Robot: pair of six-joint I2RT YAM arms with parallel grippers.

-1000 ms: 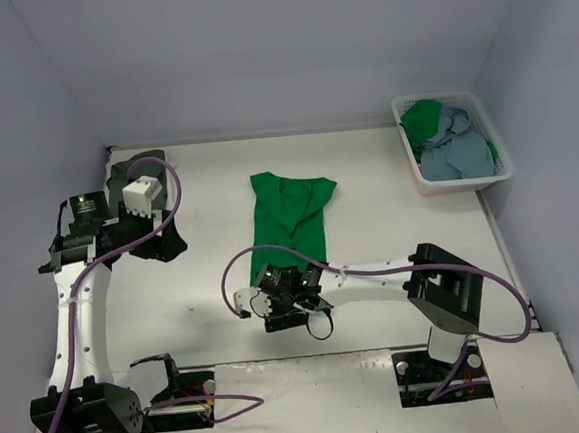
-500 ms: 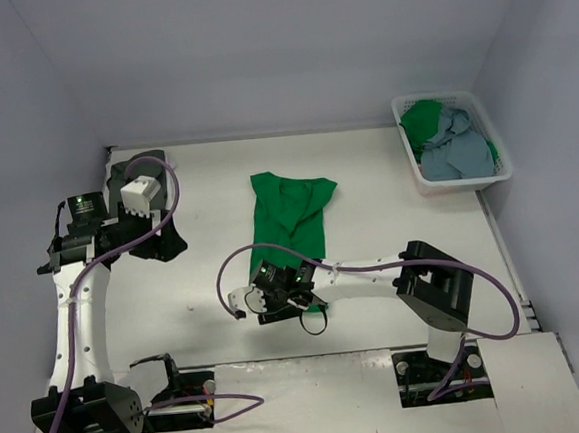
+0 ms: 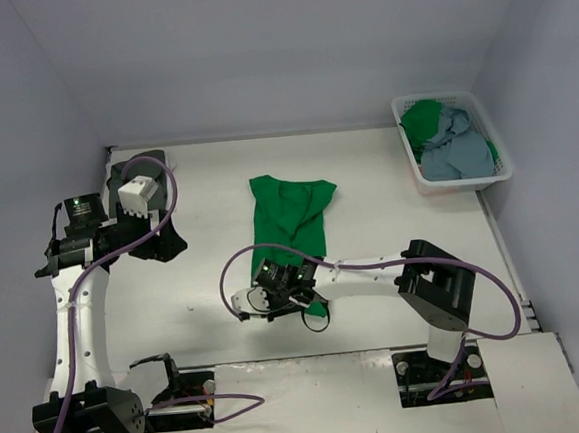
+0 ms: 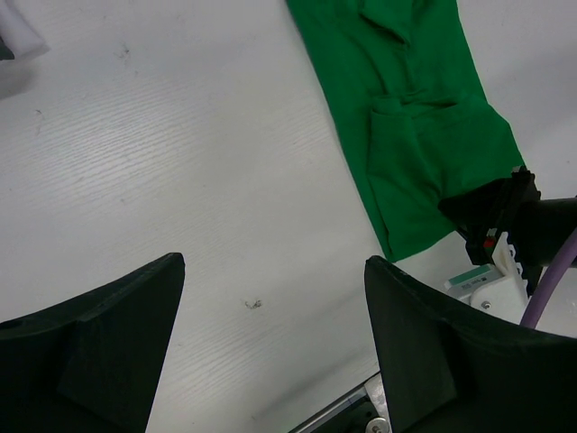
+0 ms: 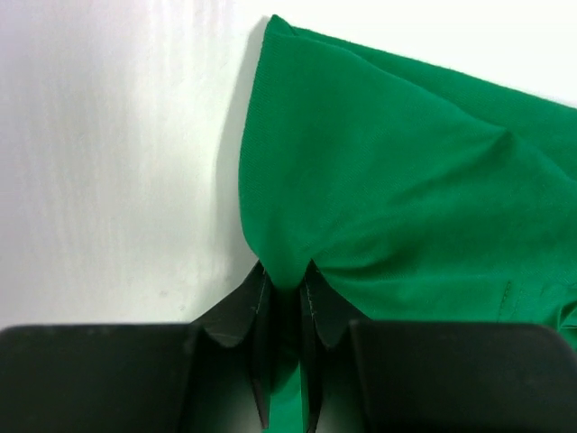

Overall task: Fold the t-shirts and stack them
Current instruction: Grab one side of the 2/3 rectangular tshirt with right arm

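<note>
I judge the job to be at an early-to-middle stage. One green t-shirt [image 3: 288, 222] lies on the table [image 3: 388, 199], roughly in the middle and well apart from everything else. It is already narrowed into a long strip with its collar end away from me. The lengthwise fold is not yet done, and that looks like the step in hand.

My right gripper [image 5: 287, 271] is closed down on the near hem of that shirt. The cloth puckers into the pinch and fans out beyond it, smooth and bright, with one soft ridge running across.

My left gripper [image 4: 270, 289] stands wide and holds nothing. It hangs over bare table to the left of the shirt.

Plenty is left. The basket [image 3: 436, 96] at the back right holds a blue-grey shirt [image 3: 455, 148] and a second green garment [image 3: 422, 121], both crumpled and unfolded.

At the back left I see some dark cloth [image 3: 145, 161], mostly hidden behind my left arm (a started stack, perhaps, though I cannot tell whether it is folded).

The strip itself looks fairly tidy. One flap is turned in near the middle, and the long left edge runs straight.
</note>
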